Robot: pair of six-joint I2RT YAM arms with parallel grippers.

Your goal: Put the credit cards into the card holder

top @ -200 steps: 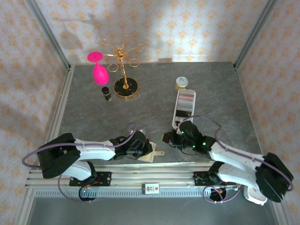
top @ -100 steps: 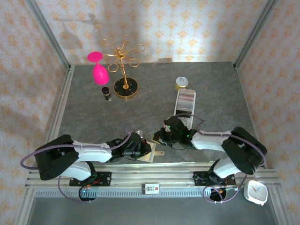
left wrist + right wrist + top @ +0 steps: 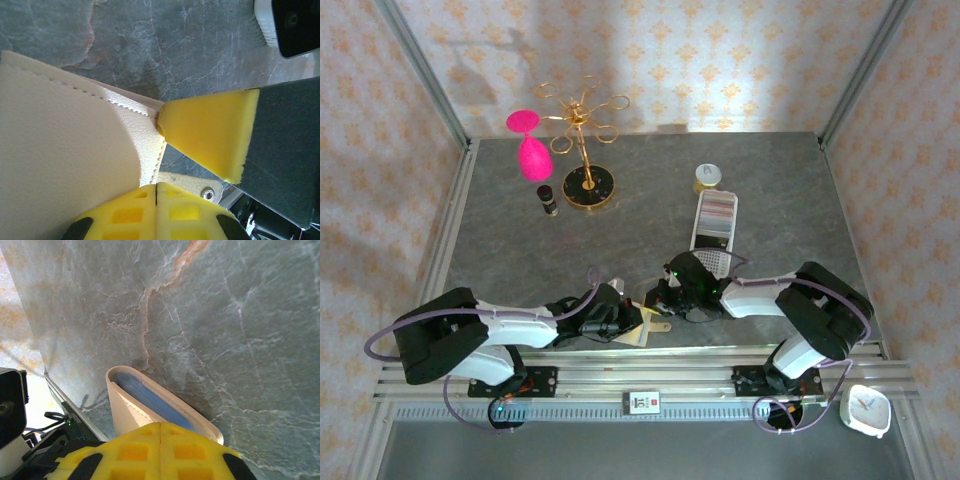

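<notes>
The beige card holder (image 3: 640, 335) lies at the table's near edge, its snap tab (image 3: 200, 187) pointing right. My left gripper (image 3: 623, 318) is shut, its yellow pads (image 3: 125, 215) closed together and resting against the holder's cover (image 3: 65, 150). My right gripper (image 3: 660, 297) is shut too; one of its yellow fingertips (image 3: 210, 130) touches the holder's edge. In the right wrist view the card holder (image 3: 125, 412) stands edge-on and slightly spread, with the bluish-dark edges of its plastic sleeves inside the fold, just beyond the right gripper (image 3: 160, 432).
A long white tray (image 3: 715, 225) lies behind the right gripper, a small jar (image 3: 708, 177) beyond it. At the back left are a gold stand (image 3: 582, 150), a pink glass (image 3: 530, 150) and a small dark bottle (image 3: 549, 199). A white clock (image 3: 865, 410) sits by the rail.
The right arm has swung its gripper left, up to the card holder's edge, and its elbow has risen, which uncovers the clock. The left gripper has stayed on the holder.
</notes>
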